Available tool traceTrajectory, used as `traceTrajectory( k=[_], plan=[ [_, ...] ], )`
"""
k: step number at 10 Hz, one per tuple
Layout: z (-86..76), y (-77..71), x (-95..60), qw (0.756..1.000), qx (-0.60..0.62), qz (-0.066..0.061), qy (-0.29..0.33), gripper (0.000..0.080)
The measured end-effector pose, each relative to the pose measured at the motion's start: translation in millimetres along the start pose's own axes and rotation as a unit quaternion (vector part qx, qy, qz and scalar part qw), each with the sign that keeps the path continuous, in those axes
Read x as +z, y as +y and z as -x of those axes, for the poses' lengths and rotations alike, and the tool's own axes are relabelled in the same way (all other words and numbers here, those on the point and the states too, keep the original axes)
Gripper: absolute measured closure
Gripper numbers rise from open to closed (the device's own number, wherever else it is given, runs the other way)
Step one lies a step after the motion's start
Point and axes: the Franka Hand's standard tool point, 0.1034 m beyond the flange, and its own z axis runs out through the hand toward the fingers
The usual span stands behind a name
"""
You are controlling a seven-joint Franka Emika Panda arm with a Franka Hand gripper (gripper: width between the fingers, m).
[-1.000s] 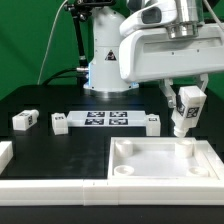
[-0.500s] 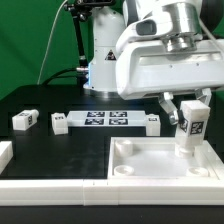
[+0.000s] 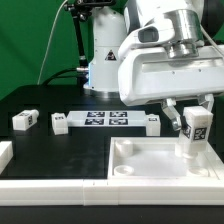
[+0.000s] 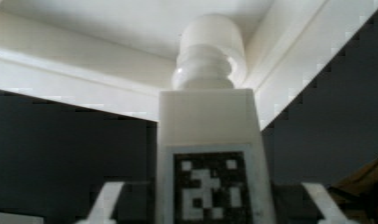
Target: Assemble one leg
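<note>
My gripper (image 3: 190, 118) is shut on a leg (image 3: 195, 132), a small white block with a black-and-white tag, and holds it upright over the far corner of the large white panel (image 3: 130, 150) on the exterior view's right. The leg's lower end reaches the panel's corner socket. In the wrist view the leg (image 4: 211, 130) fills the middle between my fingers (image 4: 108, 200), its round peg pointing into the panel's corner (image 4: 97, 40). Three other legs lie on the black table: one (image 3: 25, 120) at the exterior view's left, one (image 3: 58, 123) and one (image 3: 152, 122) beside the marker board.
The marker board (image 3: 105, 120) lies flat behind the panel. A white raised bar (image 3: 50, 185) runs along the table's front, with a short end piece (image 3: 5, 153) at the exterior view's left. The robot's base (image 3: 100, 70) stands at the back.
The leg was tilted a second ago and is upright now. My gripper has carried it toward the exterior view's right and a little lower, onto the panel's corner.
</note>
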Motion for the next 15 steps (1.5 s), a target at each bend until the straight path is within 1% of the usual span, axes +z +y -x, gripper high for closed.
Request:
traceTrajectory(
  k=[2,5,6,7,13,14,15],
  plan=[
    [0.4,0.0,6.5,1.0,0.002,-0.001,0.001,0.0509],
    [-4.4,-0.4,10.4,1.0,0.003,0.003,0.022,0.0509],
    [-4.3,-4.8,14.6,1.0,0.001,0.001,0.025,0.0509],
    [-0.1,-8.7,19.5,1.0,0.0,-0.002,0.021,0.0509],
    [1.4,-8.2,20.1,1.0,0.0,0.0,0.023,0.0509],
    [1.5,-8.2,20.1,1.0,0.0,0.0,0.023,0.0437],
    [1.5,-8.2,20.1,1.0,0.0,0.0,0.023,0.0258]
  ],
)
